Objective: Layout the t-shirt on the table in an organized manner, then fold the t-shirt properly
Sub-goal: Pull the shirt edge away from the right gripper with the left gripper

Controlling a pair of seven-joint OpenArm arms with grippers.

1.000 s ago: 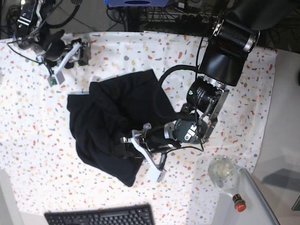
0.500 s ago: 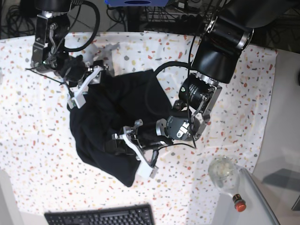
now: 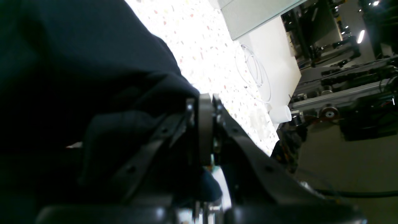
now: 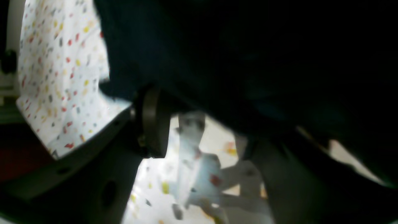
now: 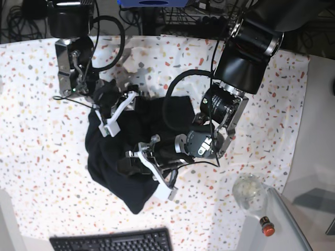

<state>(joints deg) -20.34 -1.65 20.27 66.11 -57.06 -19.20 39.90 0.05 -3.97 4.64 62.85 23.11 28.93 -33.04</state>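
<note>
The plain black soft-fabric t-shirt (image 5: 123,157) lies crumpled in a bunched heap near the middle of the wide table (image 5: 42,172), whose white cloth is speckled with red, orange, yellow and grey flecks. The left gripper (image 5: 137,162) is clamped tight on a fold of it; the right gripper (image 5: 116,112) presses into its upper edge, jaws partly apart, hold unclear. A black keyboard (image 5: 112,241) sits at the near edge, a clear glass bulb (image 5: 250,192) to one side.

Base view evenly lit, sharp; wrist views dim, shirt (image 5: 131,151) near-black, table (image 3: 211,46) overexposed; right wrist view blurred
</note>
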